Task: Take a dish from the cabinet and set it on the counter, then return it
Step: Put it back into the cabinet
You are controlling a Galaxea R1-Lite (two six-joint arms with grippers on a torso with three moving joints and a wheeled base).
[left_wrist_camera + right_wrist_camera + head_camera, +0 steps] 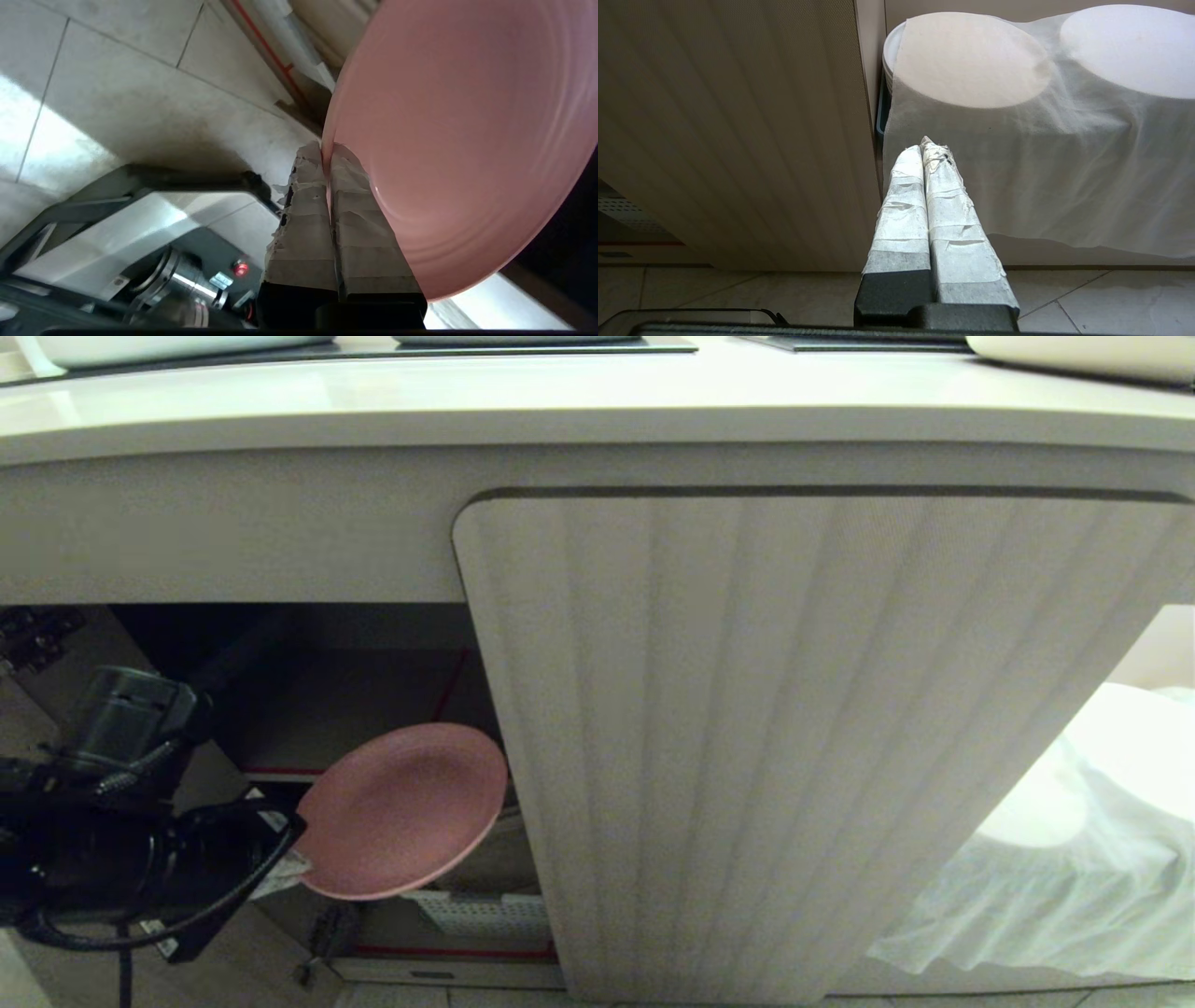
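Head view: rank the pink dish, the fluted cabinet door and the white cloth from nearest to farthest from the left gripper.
1. Pink dish, clamped by its rim in the left gripper.
2. Fluted cabinet door, just right of the dish.
3. White cloth, far right, beyond the door.

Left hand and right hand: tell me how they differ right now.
The left hand is shut on the pink dish's rim, holding it tilted at the open cabinet; the right hand is shut on nothing. The left hand works at the cabinet opening; the right hand hangs before a white cloth beside the closed door. Both have white-taped fingers.
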